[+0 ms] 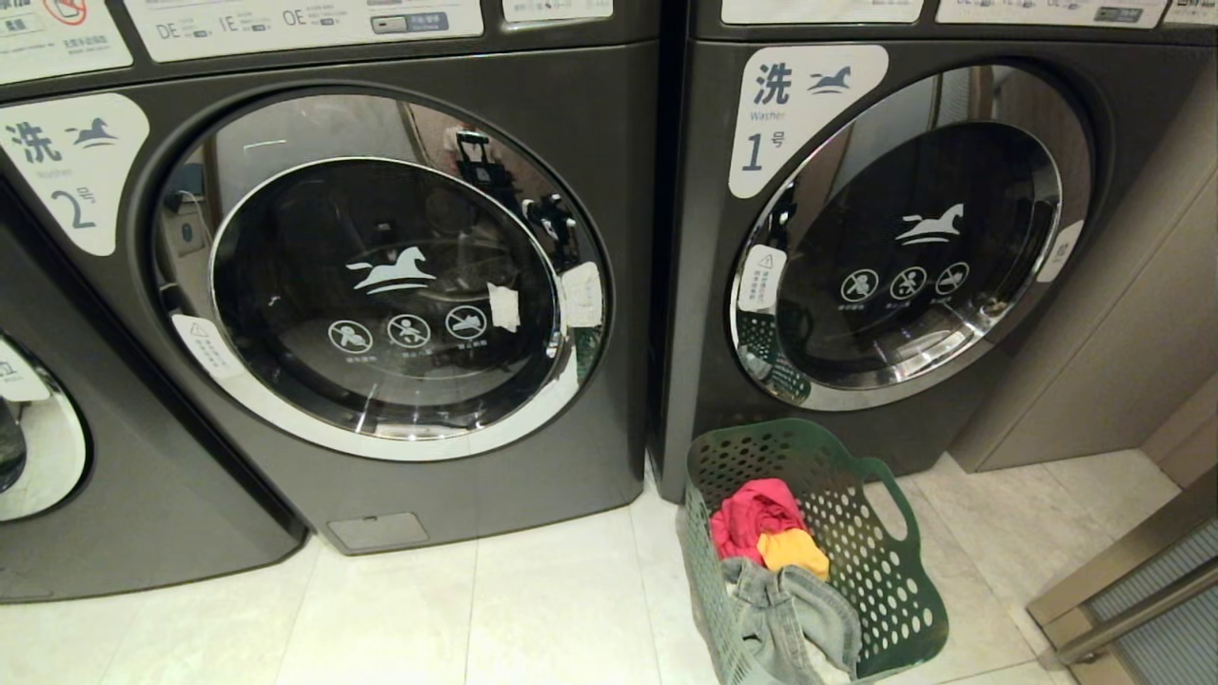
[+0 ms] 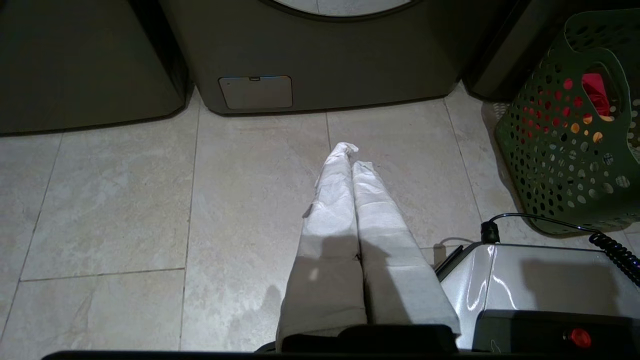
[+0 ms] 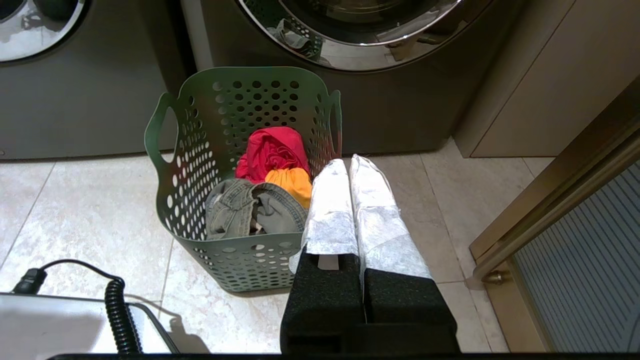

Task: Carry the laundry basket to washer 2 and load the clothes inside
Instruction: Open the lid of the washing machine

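On the pale tiled floor (image 1: 400, 618) in front of a row of dark grey front-load washers, the laundry basket (image 1: 885, 571) stands upright, at the foot of the washer labelled 1 (image 1: 913, 238), close to the seam between that machine and washer 2 (image 1: 381, 285). Washer 2 is the next machine to the left in the head view, its round chrome-ringed door shut, its white label with the horse logo at the upper left of the door. Inside the basket lie a red garment (image 1: 752, 514), an orange garment (image 1: 795, 552) and grey-blue jeans (image 1: 790, 618).

Neither arm shows in the head view. The left gripper (image 2: 352, 152) hangs over bare floor before washer 2, its white-wrapped fingers (image 2: 332, 200) pressed together and holding nothing; the basket sits off to one side of it, well apart. The right gripper (image 3: 350, 162) hangs just beside the basket's rim, its wrapped fingers (image 3: 375, 210) likewise closed and empty, not touching the basket as far as can be seen.
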Tool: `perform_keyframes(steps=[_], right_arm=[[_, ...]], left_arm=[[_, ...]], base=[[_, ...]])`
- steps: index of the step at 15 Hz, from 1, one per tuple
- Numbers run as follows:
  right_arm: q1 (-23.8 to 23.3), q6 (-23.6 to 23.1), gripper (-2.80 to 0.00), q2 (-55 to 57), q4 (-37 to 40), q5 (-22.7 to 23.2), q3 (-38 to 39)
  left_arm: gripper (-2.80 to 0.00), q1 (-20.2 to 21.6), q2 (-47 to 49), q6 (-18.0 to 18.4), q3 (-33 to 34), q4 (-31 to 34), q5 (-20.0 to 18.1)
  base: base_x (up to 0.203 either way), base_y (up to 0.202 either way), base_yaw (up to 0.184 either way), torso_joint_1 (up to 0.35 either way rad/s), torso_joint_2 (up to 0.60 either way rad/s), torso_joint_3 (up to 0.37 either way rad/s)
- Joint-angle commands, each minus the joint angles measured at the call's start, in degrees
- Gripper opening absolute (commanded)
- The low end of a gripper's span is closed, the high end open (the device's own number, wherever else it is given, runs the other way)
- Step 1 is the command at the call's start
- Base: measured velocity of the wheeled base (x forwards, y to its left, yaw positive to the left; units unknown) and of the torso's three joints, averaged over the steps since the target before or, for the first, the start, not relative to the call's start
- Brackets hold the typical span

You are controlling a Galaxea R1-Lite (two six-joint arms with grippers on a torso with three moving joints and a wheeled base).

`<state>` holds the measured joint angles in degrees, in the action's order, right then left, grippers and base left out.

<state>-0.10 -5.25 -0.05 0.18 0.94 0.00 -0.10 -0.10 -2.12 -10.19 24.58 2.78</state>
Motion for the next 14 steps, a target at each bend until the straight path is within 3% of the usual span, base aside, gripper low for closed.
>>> perform_keyframes(steps=[1,4,11,14], right_arm=[[0.0,0.0,-2.80,0.0,0.0,0.0,0.0],[0.0,-0.1,-2.80,0.0,0.0,0.1,0.0],[0.0,-0.1,-2.80,0.0,0.0,0.1,0.0],[0.0,0.0,-2.80,0.1,0.0,0.0,0.0]], left_arm=[[-2.80,0.0,0.1,-0.1,0.0,0.1,0.0],[-2.80,0.0,0.1,-0.1,0.0,0.1,0.1],[-2.80,0.0,0.1,-0.1,0.0,0.1,0.1],[-2.80,0.0,0.1,-0.1,0.0,0.1,0.0]], base=[[0.000,0.000,0.000,0.000,0.00,0.000],[0.002,0.000,0.027,0.001,0.00,0.001],[0.001,-0.008,0.187,0.003,0.00,0.002],[-0.002,-0.001,0.031,0.001,0.00,0.000]])
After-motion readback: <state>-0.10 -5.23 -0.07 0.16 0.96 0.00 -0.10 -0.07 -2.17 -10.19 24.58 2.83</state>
